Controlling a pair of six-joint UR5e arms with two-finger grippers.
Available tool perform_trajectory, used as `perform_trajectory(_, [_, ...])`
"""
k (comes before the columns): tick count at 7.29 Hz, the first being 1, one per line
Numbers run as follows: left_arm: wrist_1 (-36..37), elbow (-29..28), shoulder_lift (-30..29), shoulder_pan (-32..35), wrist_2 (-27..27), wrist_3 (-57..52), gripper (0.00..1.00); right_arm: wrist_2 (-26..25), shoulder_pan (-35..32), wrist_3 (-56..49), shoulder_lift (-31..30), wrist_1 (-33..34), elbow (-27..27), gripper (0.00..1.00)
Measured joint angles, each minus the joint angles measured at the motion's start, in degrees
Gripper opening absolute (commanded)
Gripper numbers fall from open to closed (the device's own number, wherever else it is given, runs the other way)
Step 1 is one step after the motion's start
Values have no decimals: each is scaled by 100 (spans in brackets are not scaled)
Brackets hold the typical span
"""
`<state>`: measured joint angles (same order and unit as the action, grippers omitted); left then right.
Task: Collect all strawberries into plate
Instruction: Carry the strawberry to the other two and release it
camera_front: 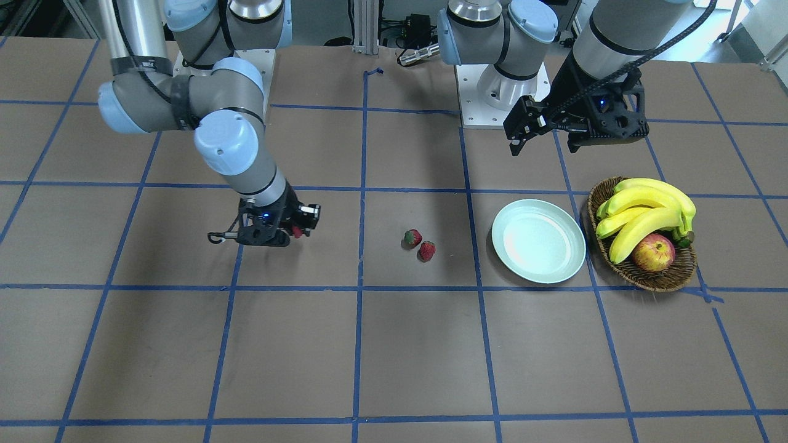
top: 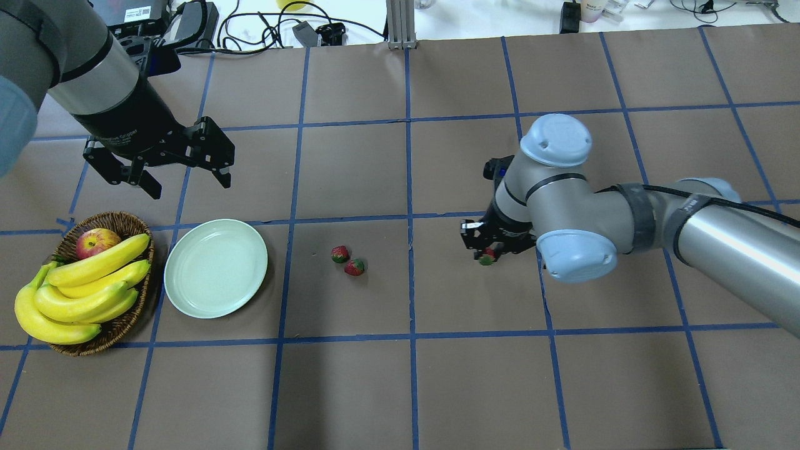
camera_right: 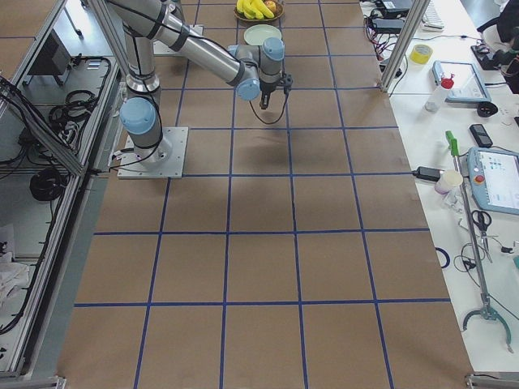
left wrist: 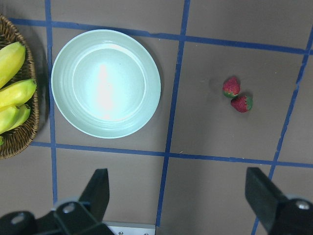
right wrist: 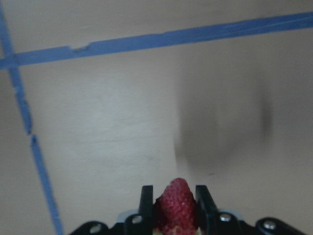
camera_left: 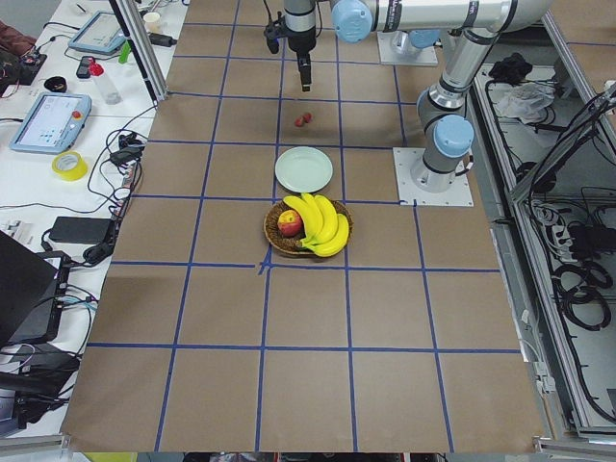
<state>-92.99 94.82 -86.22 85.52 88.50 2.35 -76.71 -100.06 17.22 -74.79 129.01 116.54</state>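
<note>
My right gripper (top: 487, 255) is shut on a red strawberry (right wrist: 175, 203), held just above the table; the same strawberry (camera_front: 297, 231) shows red between the fingers in the front view. Two more strawberries (top: 339, 254) (top: 354, 267) lie side by side on the brown table between that gripper and the pale mint-green plate (top: 215, 267). The plate (left wrist: 105, 82) holds nothing. My left gripper (top: 182, 170) hangs open in the air beyond the plate, and its fingers (left wrist: 98, 193) show wide apart in the left wrist view.
A brown wicker basket (top: 122, 328) with bananas (top: 81, 294) and a red-yellow apple (top: 95, 240) stands right beside the plate on its outer side. Blue tape lines grid the table. Cables and devices lie along the far edge (top: 275, 28).
</note>
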Motion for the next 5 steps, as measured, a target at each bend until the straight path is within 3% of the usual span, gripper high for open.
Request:
perform_trajectory(2, [-2, 1, -2, 2, 0, -2, 100, 781, -657, 813, 567, 33, -754, 0])
perform_trajectory(4, [-2, 2, -8, 7, 0, 0, 100, 1089, -991, 1016, 1095, 90, -1350, 0])
perform_trajectory(5, [-1, 2, -8, 7, 0, 0, 100, 1268, -1036, 1037, 1235, 131, -1484, 67])
